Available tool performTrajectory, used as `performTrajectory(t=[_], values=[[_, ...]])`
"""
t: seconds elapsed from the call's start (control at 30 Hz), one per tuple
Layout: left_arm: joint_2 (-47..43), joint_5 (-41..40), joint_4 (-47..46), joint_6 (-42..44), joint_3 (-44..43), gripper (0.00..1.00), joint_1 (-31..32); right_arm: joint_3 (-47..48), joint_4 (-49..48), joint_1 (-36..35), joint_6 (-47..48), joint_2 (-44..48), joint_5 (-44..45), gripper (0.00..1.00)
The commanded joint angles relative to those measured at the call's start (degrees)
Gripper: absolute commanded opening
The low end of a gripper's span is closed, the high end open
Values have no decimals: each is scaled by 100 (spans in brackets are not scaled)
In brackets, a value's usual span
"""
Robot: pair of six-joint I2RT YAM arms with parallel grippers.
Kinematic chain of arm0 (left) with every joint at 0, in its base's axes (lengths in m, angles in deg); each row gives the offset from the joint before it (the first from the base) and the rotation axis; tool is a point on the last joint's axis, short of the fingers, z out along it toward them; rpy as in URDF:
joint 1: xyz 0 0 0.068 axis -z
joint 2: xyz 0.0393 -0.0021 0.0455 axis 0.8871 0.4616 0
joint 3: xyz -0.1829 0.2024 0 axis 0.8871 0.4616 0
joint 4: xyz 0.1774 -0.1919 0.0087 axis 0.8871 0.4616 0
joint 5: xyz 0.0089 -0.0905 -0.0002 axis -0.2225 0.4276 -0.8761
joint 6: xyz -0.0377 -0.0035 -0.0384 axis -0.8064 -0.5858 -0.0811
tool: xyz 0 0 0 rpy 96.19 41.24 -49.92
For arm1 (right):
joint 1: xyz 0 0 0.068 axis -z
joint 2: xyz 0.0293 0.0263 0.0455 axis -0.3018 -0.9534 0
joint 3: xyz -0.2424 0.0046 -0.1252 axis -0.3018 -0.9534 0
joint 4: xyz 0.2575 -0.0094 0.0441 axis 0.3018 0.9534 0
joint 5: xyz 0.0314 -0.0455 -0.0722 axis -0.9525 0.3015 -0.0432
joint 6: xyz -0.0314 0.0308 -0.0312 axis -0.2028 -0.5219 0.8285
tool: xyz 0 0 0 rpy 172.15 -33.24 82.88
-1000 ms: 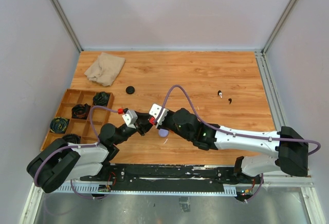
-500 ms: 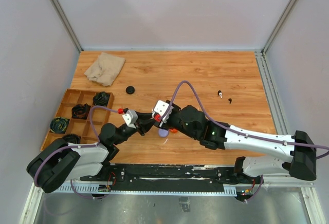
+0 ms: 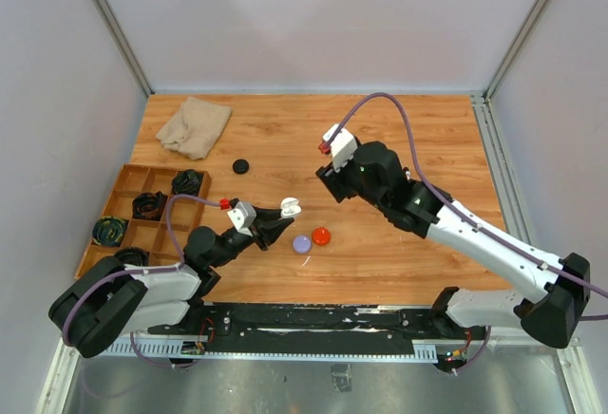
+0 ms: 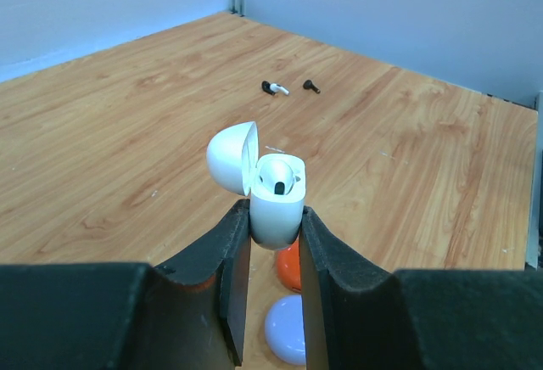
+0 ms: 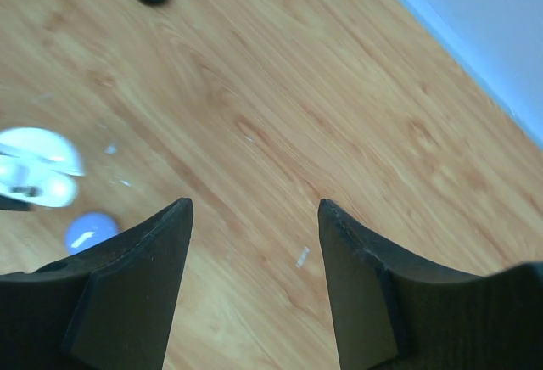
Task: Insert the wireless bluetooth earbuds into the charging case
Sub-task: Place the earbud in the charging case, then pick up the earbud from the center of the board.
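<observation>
2 wireless bluetooth earbuds (image 3: 407, 174), 1 dark and 1 black-and-white, found loose on the wood-grain table (image 3: 399, 129), just beside each other and well apart from the charging case (image 4: 276, 200). Judged step: fetching a bud. Left gripper (image 4: 273, 217) clamped on the case, lid hinged open. Right gripper (image 5: 254, 209) parted fairly wide, holding nothing. Needed next: a fine pinch on a tiny stemmed bud, then stem-down alignment over a socket. Case glossy white, rounded, hard plastic. Dark shape in 1 socket; cannot tell whether bud or hollow. Smooth lilac puck (image 3: 302, 244) and red puck (image 3: 321, 236) noted near the case.
</observation>
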Motion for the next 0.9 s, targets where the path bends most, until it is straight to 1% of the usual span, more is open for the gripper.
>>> performTrajectory(t=[0.0, 0.23, 0.37, 0.47, 0.67, 0.87], values=[[-77, -31, -93, -45, -147, 0, -50, 212, 891, 890, -374, -131, -101, 62], [-141, -70, -54, -25, -147, 0, -50, 330, 1168, 2311, -540, -674, -363, 61], [-230, -129, 33, 14, -138, 0, -47, 335, 1174, 3141, -541, -1069, -492, 58], [-263, -149, 109, 31, -156, 0, -50, 451, 1250, 3635, -550, -1414, -634, 57], [-273, -199, 123, 26, -151, 0, -48, 846, 1339, 4362, -677, -2244, -884, 53], [-271, -214, 135, 42, -156, 0, -50, 1339, 1576, 4643, -704, -3076, -1219, 49]])
